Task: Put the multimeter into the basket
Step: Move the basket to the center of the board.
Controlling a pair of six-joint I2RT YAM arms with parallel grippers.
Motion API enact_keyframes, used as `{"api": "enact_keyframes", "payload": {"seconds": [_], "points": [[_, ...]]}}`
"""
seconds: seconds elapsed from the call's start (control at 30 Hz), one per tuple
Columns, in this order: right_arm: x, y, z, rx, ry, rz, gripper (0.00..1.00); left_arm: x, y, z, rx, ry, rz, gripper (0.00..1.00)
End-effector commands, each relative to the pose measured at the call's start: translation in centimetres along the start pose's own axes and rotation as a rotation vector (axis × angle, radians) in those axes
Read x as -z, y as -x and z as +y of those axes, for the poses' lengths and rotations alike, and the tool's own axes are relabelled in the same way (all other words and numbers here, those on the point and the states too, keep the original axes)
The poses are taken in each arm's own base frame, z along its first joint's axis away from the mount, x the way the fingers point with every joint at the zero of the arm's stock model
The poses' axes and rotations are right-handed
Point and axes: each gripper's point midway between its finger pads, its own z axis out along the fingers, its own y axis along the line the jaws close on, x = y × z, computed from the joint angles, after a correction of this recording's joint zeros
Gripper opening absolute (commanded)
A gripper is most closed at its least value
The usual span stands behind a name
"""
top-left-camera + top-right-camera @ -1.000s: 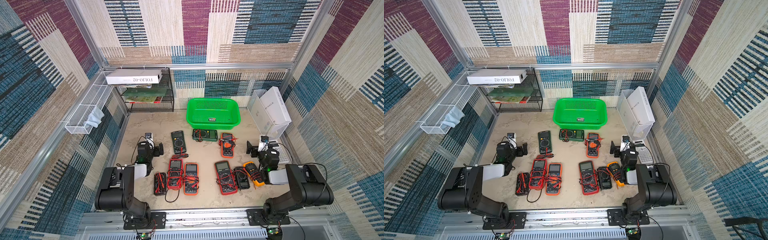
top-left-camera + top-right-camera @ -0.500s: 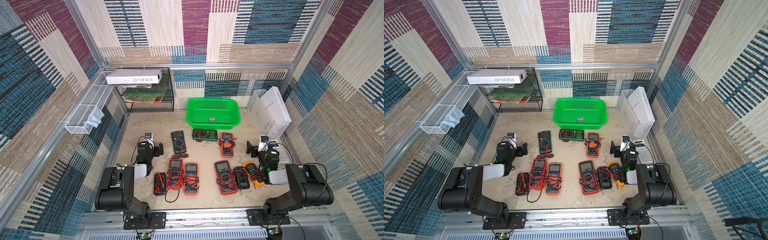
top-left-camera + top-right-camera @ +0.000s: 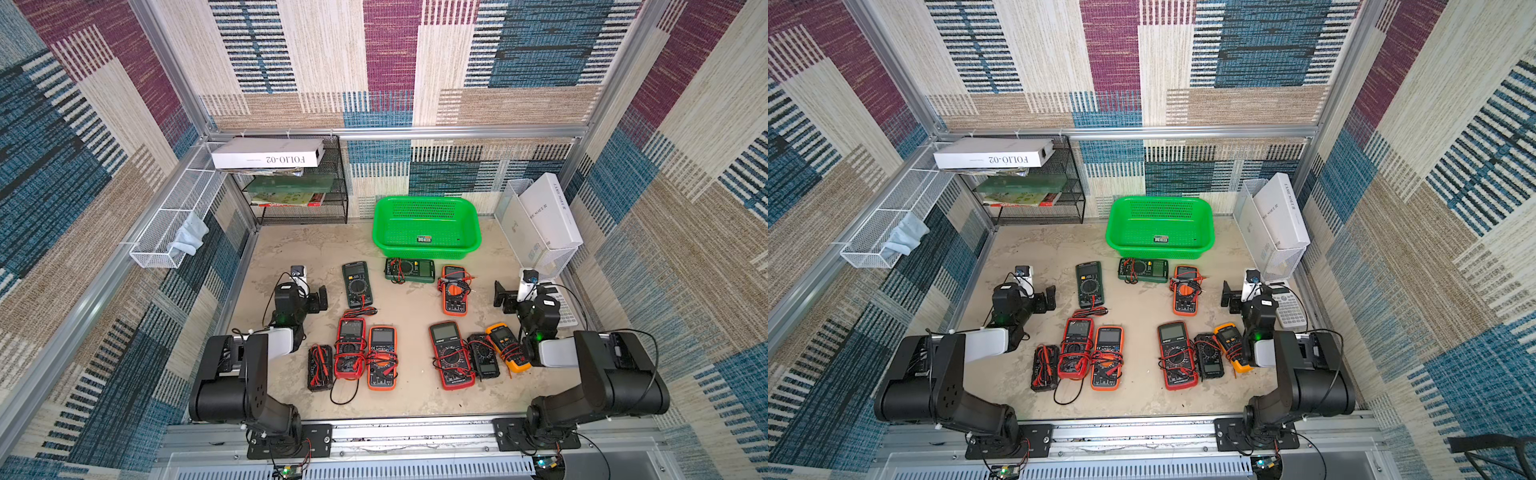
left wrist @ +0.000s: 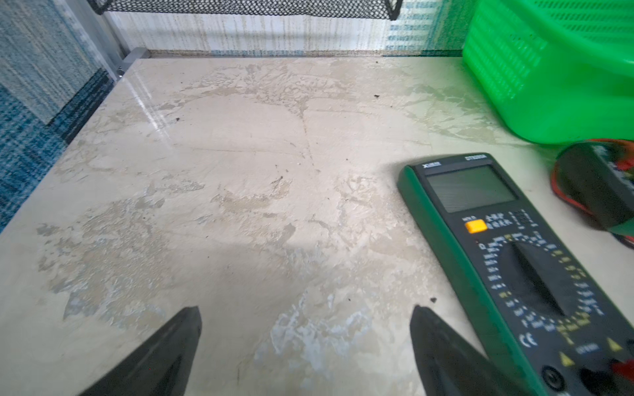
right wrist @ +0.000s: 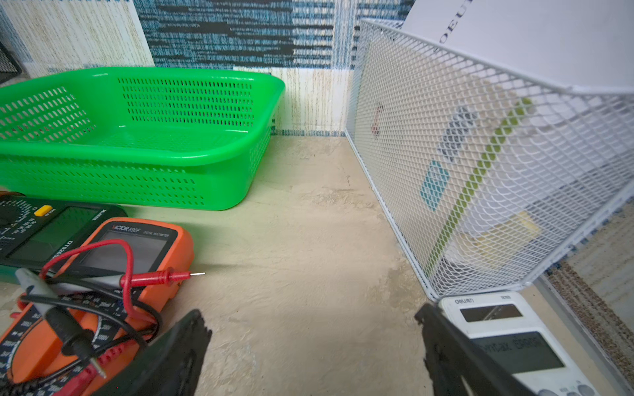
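— Against the back wall sits the basket (image 3: 395,245), bright green, with no multimeter in it that I can see. So where is the multimeter?

— Take your pick. Several lie face-up on the table (image 3: 291,249) in front of it, and none is inside. The crosswise green multimeter (image 3: 409,270) is nearest, just beside the basket's front wall.

— And the claws?

— The left gripper (image 4: 305,317) is spread wide over bare table and pinches nothing. The dark green multimeter (image 4: 514,260) lies just beside one of its fingers. The right gripper (image 5: 312,315) is spread too, and empty. It sits between the orange multimeter (image 5: 137,250) and a white calculator (image 5: 497,329).

— Why are they parked like that?

— My guess is that each arm waits low on its own side with its jaws apart, ready to close on the meter next to it. The basket stands at the middle of the back edge, so either arm should be able to reach it.

— Anything to mind?

— The wiring. On the orange multimeter the red probe (image 5: 154,276) pokes out past the case, so it could snag on the basket's rim.
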Motion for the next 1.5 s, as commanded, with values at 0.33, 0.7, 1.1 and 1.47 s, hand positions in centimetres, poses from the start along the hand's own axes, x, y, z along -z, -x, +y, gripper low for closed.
{"api": "enact_keyframes", "payload": {"seconds": [0.33,0.7,1.1,1.47], "points": [[-1.7,3.5,-1.8,-0.381,-0.107,0.263,1.0,4.5,6.4,-4.4,-0.025,-0.091,0.027,1.0],[-0.8,6.2,9.2,-0.252,0.193,0.398,1.0,10.0,10.7,-10.3,0.189,-0.212,0.077,1.0],[-6.6,6.7,9.6,-0.266,0.015,0.568,1.0,6.3,13.2,-14.6,0.114,-0.248,0.241,1.0],[-13.1,5.3,5.8,-0.351,-0.134,0.632,1.0,-2.4,13.6,-14.5,0.105,-0.04,0.385,1.0]]}}
